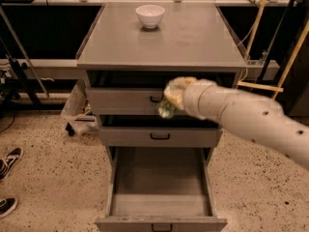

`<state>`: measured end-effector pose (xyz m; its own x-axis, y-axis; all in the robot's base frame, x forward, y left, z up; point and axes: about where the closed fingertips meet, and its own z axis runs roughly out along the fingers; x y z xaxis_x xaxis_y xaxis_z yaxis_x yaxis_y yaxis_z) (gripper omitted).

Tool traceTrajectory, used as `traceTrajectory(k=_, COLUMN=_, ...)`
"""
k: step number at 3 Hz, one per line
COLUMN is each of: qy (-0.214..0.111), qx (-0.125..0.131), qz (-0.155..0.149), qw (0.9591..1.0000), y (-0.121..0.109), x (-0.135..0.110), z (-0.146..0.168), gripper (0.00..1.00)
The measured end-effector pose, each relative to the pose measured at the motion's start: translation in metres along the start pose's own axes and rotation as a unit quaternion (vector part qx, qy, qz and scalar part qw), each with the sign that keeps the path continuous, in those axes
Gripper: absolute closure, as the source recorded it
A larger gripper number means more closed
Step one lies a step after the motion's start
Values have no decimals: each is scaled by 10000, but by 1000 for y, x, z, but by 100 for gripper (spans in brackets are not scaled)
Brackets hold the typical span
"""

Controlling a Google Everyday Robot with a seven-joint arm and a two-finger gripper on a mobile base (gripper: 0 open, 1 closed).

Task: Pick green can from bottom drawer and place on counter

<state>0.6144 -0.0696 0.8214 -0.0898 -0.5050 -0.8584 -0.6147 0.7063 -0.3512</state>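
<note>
Clamped around the green can: yellowish fingers of the gripper, in front of the top drawer. Shiny green cylinder, long axis roughly vertical. Behind, smooth beige arm. Below, boxy grey bottom drawer, open. Above, flat grey counter with round white bowl.

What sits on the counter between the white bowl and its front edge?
Nothing: in the camera view the counter is bare there. The end effector holds the green can in front of the top drawer.
</note>
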Motion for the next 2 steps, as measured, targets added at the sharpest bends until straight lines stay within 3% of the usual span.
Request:
traceTrajectory(k=1, qy=-225, qx=565, qz=-314, qw=9977, y=-45, x=-94, z=-28, gripper=100)
traceTrajectory(k=2, qy=-422, qx=1265, qz=-802, qw=9878, y=-93, x=-192, z=-96, gripper=100)
